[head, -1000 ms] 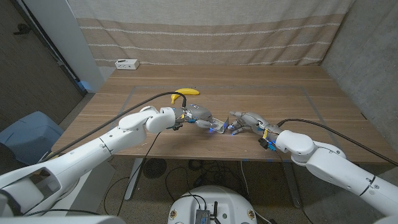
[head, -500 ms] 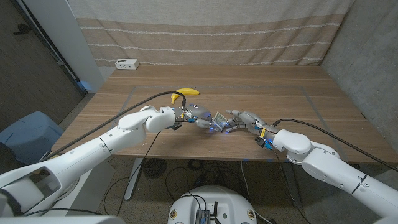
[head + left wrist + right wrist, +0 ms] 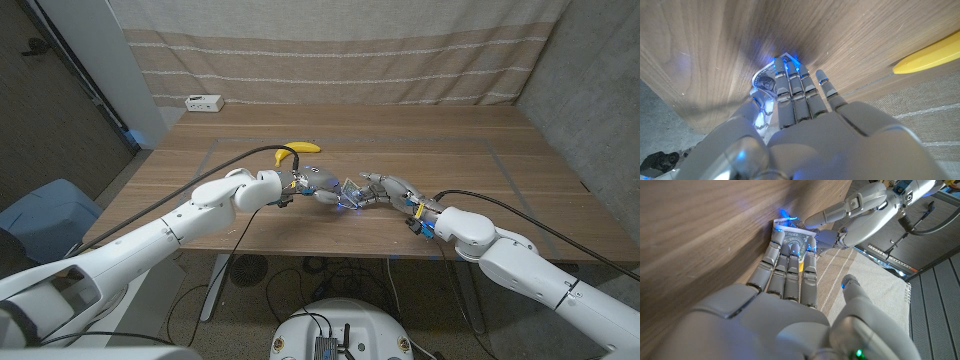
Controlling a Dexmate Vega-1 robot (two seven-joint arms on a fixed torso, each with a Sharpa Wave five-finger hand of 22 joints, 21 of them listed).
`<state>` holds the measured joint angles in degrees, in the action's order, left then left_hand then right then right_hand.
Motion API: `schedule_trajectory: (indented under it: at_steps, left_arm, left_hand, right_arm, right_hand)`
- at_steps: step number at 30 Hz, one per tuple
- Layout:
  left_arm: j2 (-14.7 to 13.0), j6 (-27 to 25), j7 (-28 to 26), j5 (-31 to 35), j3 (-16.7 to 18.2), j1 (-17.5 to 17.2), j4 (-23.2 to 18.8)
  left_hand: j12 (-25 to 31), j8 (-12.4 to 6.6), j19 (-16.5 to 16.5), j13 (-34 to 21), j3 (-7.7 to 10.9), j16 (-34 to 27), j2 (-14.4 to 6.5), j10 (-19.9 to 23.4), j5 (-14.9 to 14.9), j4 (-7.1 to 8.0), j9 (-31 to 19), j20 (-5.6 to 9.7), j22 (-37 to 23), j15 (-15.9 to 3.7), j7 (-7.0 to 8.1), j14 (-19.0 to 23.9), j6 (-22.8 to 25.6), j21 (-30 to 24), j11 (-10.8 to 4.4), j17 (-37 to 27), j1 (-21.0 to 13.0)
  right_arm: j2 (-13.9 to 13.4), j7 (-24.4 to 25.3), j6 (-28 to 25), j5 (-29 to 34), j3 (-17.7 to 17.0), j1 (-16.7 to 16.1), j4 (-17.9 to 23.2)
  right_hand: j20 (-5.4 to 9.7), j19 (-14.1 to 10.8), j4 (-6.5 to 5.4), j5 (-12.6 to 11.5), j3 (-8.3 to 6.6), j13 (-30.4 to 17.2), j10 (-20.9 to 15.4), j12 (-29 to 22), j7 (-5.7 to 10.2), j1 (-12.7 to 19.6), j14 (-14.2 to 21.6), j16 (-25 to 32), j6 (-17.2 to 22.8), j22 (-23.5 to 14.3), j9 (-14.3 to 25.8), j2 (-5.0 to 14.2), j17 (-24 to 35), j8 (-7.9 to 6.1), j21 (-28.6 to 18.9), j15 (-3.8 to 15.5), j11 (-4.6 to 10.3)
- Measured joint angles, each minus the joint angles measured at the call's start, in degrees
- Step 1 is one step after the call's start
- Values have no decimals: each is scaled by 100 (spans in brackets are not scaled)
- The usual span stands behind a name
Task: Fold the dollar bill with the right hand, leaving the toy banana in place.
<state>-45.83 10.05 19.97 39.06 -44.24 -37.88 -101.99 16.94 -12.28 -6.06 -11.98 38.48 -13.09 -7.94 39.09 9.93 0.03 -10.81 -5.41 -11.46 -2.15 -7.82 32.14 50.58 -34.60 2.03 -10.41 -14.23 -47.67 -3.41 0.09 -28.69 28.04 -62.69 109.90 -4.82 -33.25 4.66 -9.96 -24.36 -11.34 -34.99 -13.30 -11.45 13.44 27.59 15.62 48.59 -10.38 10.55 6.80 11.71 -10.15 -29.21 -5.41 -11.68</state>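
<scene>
- we have both hands meeting over the dollar bill near the middle of the tabletop, toward its front edge; the toy banana lies well apart behind the left hand, untouched.
- our right hand lies over the bill with its fingers stretched out side by side along the paper, tips at the far short edge. in the head view part of the bill stands tilted up off the wood between the two hands, so we judge the fold is in hand, not finished.
- our left hand reaches in from the other side, fingers extended and close together, tips on or just at the bill's end. whether they pin the paper or only touch it we cannot tell.
- whether the right hand truly pinches the bill or only presses and lifts it is hard to read here; it looks like contact under and over the raised part.
- the bill's long axis seems to run roughly from one hand to the other, left to right across the tabletop, portrait side up in the left wrist view.
- next we would need the right fingers to carry the raised part over and press a crease, while the banana stays clear.
</scene>
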Motion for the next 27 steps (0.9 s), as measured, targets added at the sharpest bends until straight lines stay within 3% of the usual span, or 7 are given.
schedule_trajectory:
  at_steps: [15,27]
  left_arm:
    - [37,15,19,-34,-34,56,60]
    - [42,-30,35,-41,-54,65,56]
  left_hand:
    - [-34,22,0,8,2,44,8,-1,0,2,4,0,0,-20,0,20,-1,0,0,0,69]
    - [-64,43,0,10,21,44,8,-1,0,21,1,0,0,-20,20,20,-21,0,0,0,68]
  right_arm:
    - [155,-271,69,-58,195,278,-261]
    - [198,-571,166,83,369,502,-293]
  right_hand:
    - [102,164,-17,0,17,-27,331,184,17,-68,-282,-231,-455,27,0,-22,-26,21,149,56,31]
    - [71,318,-41,0,41,-44,453,208,30,-174,-430,-315,-583,10,-1,-38,-10,21,239,82,74]
